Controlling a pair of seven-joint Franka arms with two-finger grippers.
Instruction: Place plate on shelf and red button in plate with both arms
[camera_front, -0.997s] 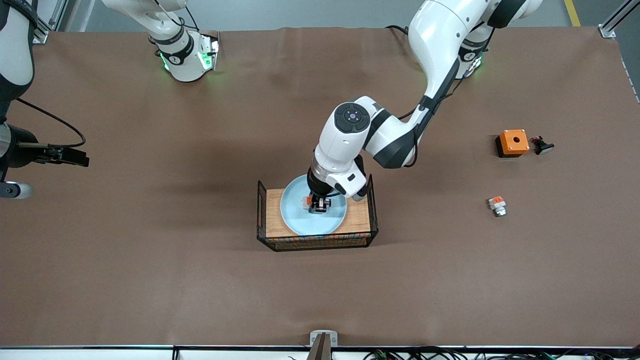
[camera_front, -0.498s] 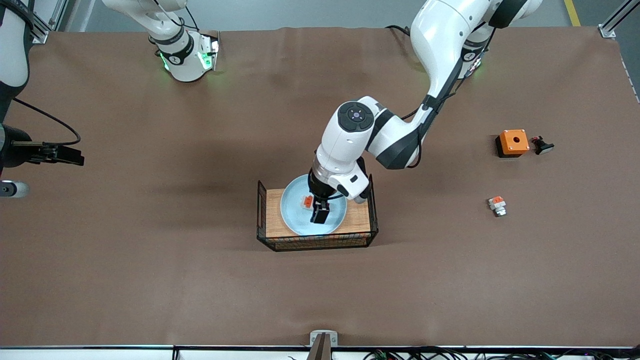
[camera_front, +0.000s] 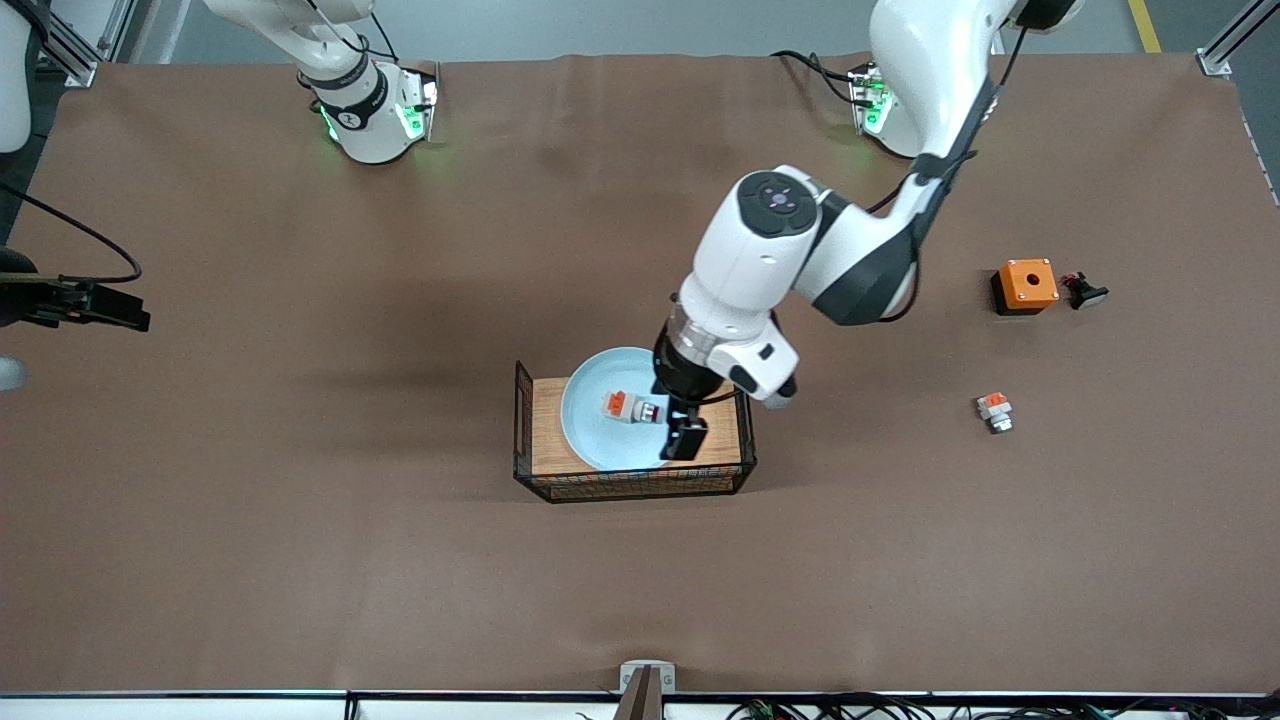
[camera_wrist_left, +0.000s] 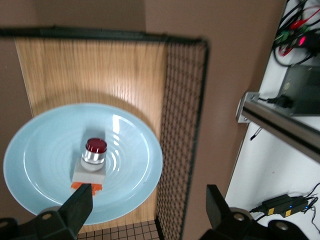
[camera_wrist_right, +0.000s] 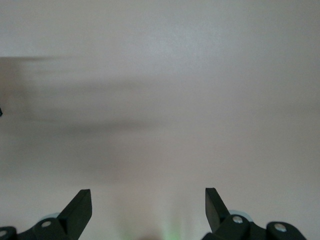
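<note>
The pale blue plate (camera_front: 590, 432) lies on the wooden floor of a black wire basket (camera_front: 520, 420) in the middle of the table. The red button (camera_front: 630, 408) lies on the plate, orange end toward the right arm's end of the table. It shows in the left wrist view (camera_wrist_left: 91, 162) with its red cap up, on the plate (camera_wrist_left: 40, 165). My left gripper (camera_front: 686, 438) is open and empty, raised over the plate's rim beside the button, apart from it; its fingers (camera_wrist_left: 149, 200) hold nothing. My right gripper (camera_front: 120, 308) waits raised at the right arm's table edge, open and empty (camera_wrist_right: 147, 197).
Toward the left arm's end of the table stand an orange square box (camera_front: 1026, 285), a small black part (camera_front: 1085, 292) beside it, and a white-and-orange part with a silver tip (camera_front: 994, 410). The basket's wire wall (camera_wrist_left: 182, 125) rises next to the plate.
My left gripper has let go of the red button on the plate, opened, lifted and moved toward the left arm's end. My right gripper has drifted slightly off toward the table's edge.
</note>
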